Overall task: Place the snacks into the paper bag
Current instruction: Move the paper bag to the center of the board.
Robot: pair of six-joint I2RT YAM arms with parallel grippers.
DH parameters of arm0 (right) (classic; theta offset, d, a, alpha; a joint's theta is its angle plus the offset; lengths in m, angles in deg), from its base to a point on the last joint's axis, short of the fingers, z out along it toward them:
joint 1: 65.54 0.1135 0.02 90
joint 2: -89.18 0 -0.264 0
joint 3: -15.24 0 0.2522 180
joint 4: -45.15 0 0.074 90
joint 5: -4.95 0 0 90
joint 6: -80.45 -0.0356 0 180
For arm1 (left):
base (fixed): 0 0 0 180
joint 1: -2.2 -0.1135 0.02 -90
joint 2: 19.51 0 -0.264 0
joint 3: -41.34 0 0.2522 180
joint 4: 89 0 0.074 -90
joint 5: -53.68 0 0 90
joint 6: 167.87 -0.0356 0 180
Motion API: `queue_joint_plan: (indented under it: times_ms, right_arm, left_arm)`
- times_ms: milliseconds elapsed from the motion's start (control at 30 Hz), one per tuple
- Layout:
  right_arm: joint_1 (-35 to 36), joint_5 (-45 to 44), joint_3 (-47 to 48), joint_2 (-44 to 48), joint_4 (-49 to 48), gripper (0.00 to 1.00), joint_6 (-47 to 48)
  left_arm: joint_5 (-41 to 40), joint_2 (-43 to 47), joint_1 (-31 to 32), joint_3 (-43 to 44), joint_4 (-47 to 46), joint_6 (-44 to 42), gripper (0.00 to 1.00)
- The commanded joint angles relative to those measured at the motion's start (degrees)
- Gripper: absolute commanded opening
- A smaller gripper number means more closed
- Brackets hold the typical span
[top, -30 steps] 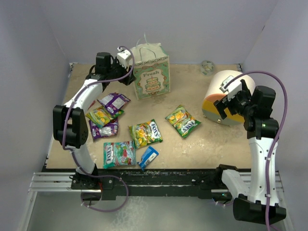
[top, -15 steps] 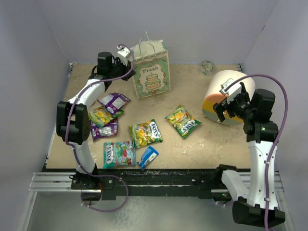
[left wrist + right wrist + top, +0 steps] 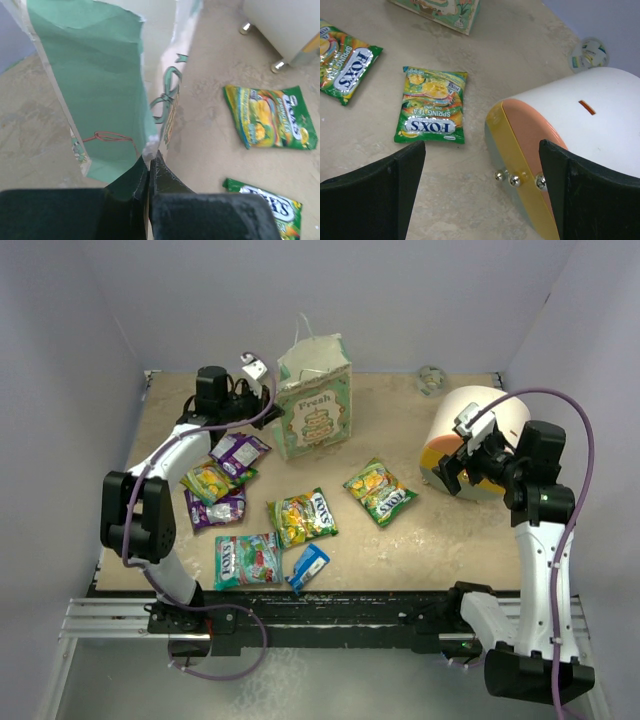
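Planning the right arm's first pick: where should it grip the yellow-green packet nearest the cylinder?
Come straight down from above and pinch the yellow-green packet across its shorter width, near the middle. It lies flat and alone on the table, long sides free.

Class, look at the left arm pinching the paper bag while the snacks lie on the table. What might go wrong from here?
1. The left fingers grip only a thin edge of the paper bag, which looks tilted; the paper may tear or the bag may topple.
2. The right fingers, open, hang close to the cream-and-orange cylinder; swinging toward the snacks, they might knock it.
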Motion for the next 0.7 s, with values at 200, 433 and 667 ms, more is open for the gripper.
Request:
queue_joint_plan:
  times_ms: [200,433,667]
  right_arm:
    - [1.73,11.10,1.50,-4.03,-3.46,0.95,-0.98]
    - [2.98,12.28,-2.53,-3.18,-7.18,0.95,-2.90]
    - [9.18,10.91,-3.85,-5.01,-8.29,0.95,-1.93]
  left_arm:
    - [3.93,10.00,1.95,-10.47,-1.59,1.60,0.00]
    - [4.01,13.22,4.94,-14.48,-1.07,2.21,0.03]
    - [3.92,14.36,5.22,-15.50,2.60,0.26,0.11]
